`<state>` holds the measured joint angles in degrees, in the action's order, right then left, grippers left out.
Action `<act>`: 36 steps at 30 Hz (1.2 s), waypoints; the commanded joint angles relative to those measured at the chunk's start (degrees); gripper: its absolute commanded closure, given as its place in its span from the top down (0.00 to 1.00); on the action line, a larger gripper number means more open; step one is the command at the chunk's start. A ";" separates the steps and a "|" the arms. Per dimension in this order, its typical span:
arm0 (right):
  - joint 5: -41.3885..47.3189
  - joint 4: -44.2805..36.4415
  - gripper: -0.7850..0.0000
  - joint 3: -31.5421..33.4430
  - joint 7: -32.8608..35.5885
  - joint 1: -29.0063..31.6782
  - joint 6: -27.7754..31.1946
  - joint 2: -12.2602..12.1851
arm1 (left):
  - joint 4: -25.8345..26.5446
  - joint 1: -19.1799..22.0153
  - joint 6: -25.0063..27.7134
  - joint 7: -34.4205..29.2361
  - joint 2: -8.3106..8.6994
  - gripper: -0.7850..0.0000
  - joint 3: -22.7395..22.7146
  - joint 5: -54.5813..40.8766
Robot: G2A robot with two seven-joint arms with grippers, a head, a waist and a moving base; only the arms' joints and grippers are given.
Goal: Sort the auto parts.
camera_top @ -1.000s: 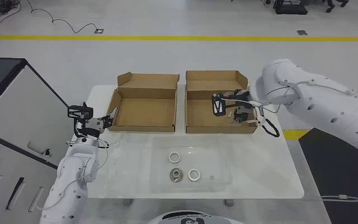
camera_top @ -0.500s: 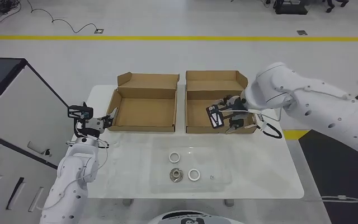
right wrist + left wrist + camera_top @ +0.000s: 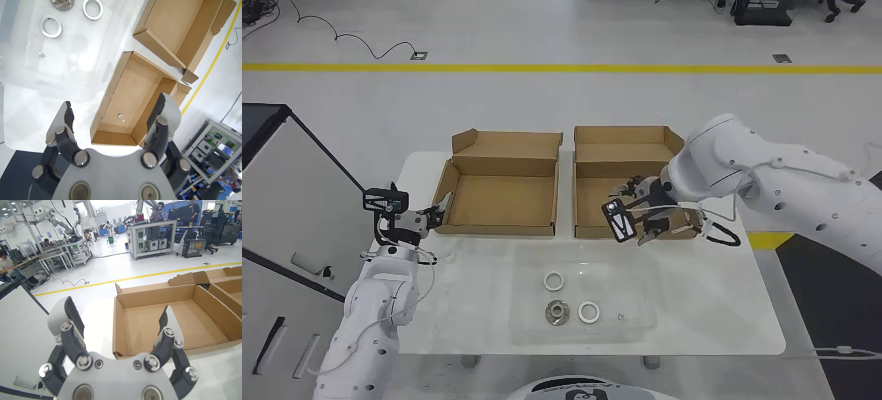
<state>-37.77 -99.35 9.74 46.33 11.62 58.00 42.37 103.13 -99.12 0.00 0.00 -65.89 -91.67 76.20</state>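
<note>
My right gripper (image 3: 115, 101) is open and holds nothing; it hovers over the front wall of the right cardboard box (image 3: 594, 190), where my right gripper (image 3: 650, 225) is seen from above. A small silver bolt (image 3: 121, 117) lies on that box's floor (image 3: 140, 85). Two metal rings (image 3: 554, 281) (image 3: 589, 312), a flanged hub (image 3: 556, 312) and a tiny bolt (image 3: 621, 316) rest in a clear tray near the table's front. My left gripper (image 3: 117, 304) is open at the left table edge, facing the empty left box (image 3: 166, 321).
The clear tray (image 3: 642, 300) occupies the front middle of the white table. Both boxes (image 3: 504, 190) stand side by side at the back with raised flaps. A grey cabinet (image 3: 282, 190) stands off the table's left side.
My right arm has drawn back from over the right box's interior toward its front-left edge, gripper open. The left arm has stayed where it was.
</note>
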 commanded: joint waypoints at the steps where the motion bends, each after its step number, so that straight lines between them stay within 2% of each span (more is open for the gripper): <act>1: -0.01 0.01 1.00 0.00 0.00 -0.02 0.00 -0.02 | 0.00 0.00 0.00 0.00 0.00 1.00 0.00 0.00; 16: 0.02 -0.49 1.00 0.00 -0.26 0.18 0.00 0.03 | 0.00 0.00 0.00 0.00 0.00 1.00 0.00 0.00; 24: 2.26 -4.23 1.00 0.00 -0.04 0.71 0.00 2.18 | 0.00 0.00 0.00 0.00 0.00 1.00 0.00 0.00; 33: 4.52 -3.00 1.00 0.00 -0.01 1.17 0.00 5.29 | 0.00 0.00 0.00 0.00 0.00 1.00 0.00 0.00; 36: 4.47 -2.68 1.00 0.00 0.00 1.54 0.00 5.52 | 0.00 0.00 0.00 0.00 0.00 1.00 0.00 0.00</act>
<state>-33.31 -101.99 9.74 46.32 13.20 58.00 47.92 103.13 -99.12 0.00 0.00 -65.89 -91.67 76.20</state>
